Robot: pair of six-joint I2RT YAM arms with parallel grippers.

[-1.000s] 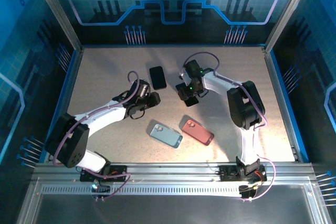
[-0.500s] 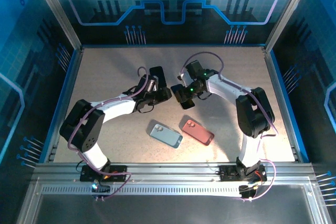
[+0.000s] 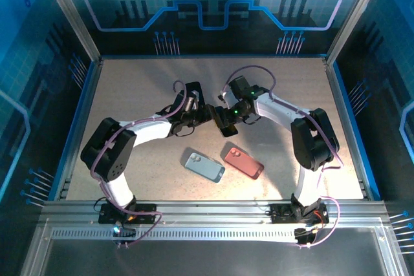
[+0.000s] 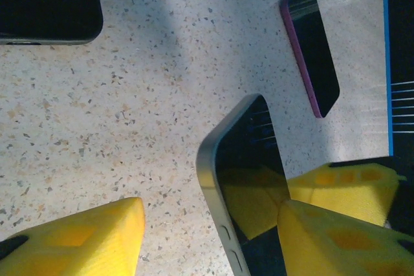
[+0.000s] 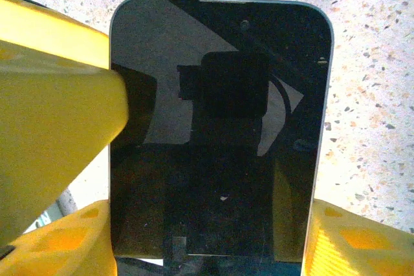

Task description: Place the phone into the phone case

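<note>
My left gripper, at frame centre in the top view, stands released, its fingers straddling the phone. My right gripper, immediately right, grasps the phone by its edges. Blue case and red case lie below.

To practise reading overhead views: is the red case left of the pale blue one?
No, seen from above the red case lies just right of the pale blue case.
</note>
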